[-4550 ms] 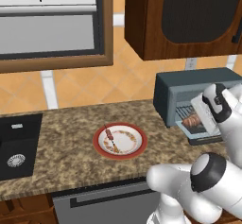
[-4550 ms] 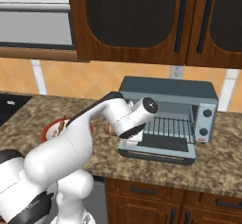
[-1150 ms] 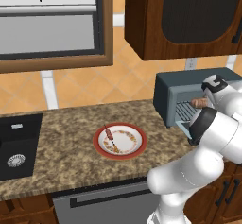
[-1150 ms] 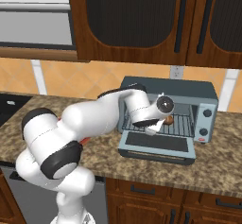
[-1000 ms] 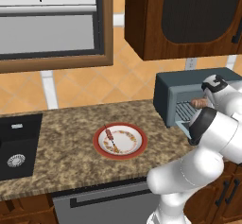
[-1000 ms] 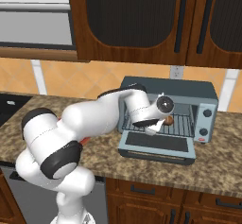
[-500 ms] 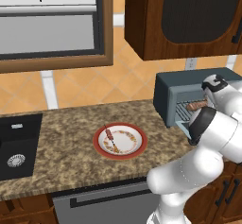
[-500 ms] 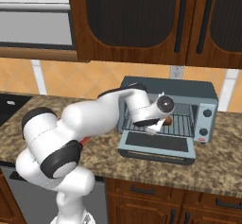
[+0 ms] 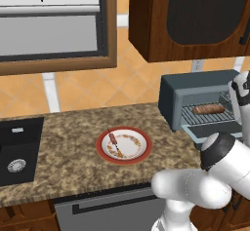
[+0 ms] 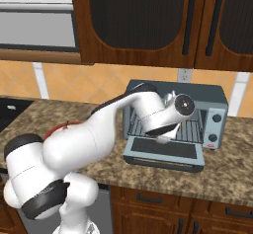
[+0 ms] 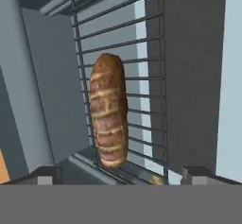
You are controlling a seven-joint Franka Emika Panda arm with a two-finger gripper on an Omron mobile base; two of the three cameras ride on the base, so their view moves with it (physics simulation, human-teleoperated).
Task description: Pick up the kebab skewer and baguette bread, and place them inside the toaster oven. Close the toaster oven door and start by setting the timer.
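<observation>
Skewer (image 9: 114, 144) on plate (image 9: 141, 153), left cam

The baguette bread (image 9: 208, 109) — a golden-brown scored loaf — lies flat on the wire rack inside the toaster oven (image 9: 195, 98), near its back edge. The toaster oven door (image 10: 163, 153) hangs dropped open. The kebab skewer (image 9: 115, 144) lies on the plate's left side.

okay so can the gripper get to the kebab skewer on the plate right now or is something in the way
Probably yes. The kebab skewer lies uncovered on the plate, with nothing beside or over it. The gripper is open and empty at the toaster oven, so it must swing back left first.
</observation>
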